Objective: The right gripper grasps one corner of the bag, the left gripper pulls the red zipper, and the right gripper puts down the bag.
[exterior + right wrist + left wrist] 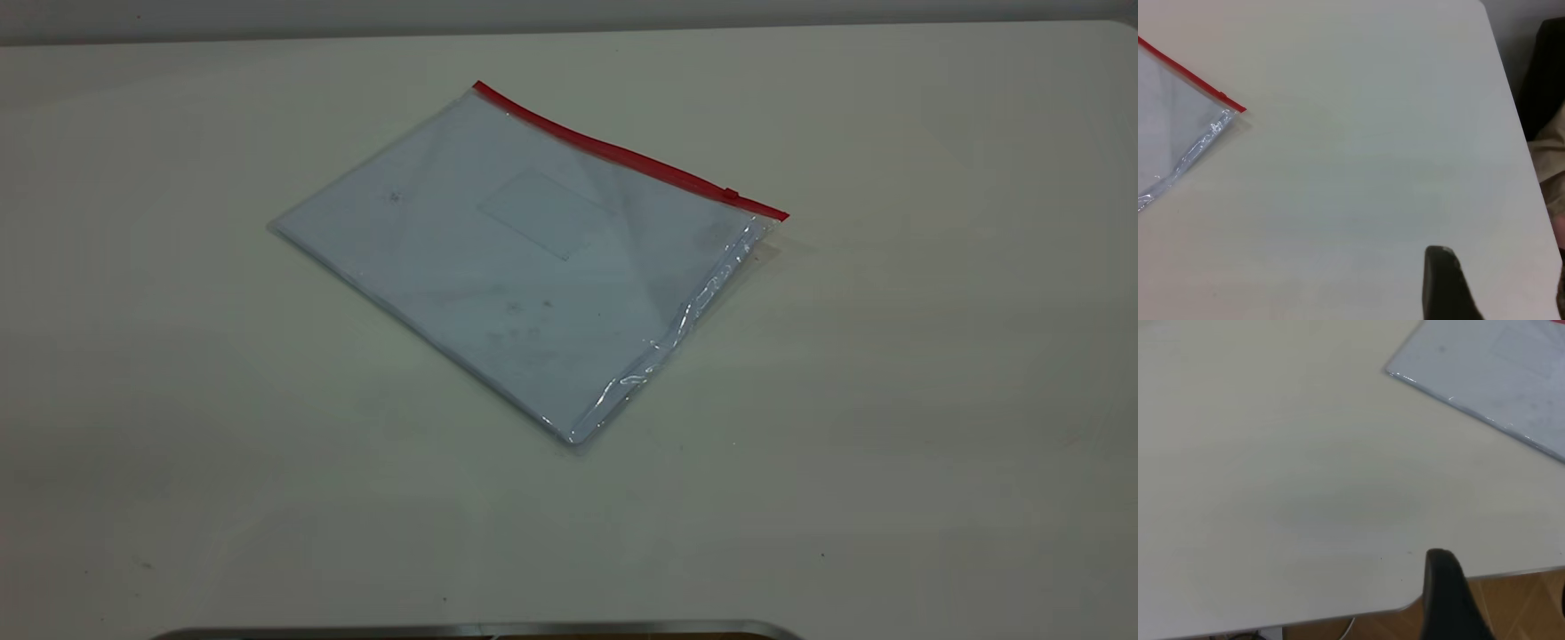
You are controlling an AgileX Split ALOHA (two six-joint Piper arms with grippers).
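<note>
The bag [524, 267] lies flat on the white table [178, 400], with white sheets and a label pocket [544, 215] showing through. The red zipper [622, 156] runs along its far long edge, with the slider tab [731, 194] near the right corner of the bag [772, 219]. Neither gripper shows in the exterior view. My left gripper [1501, 577] is open and empty near the table's edge, well away from the bag [1498, 373]. My right gripper [1498, 273] is open and empty over bare table, far from the bag's red-edged corner [1237, 111] and the zipper [1185, 73].
The table's rounded edge [1405, 605] with wooden floor [1511, 600] beyond shows in the left wrist view. Past the table's side edge [1511, 100] in the right wrist view is a dark shape [1546, 73]. The table's near edge shows at the front of the exterior view.
</note>
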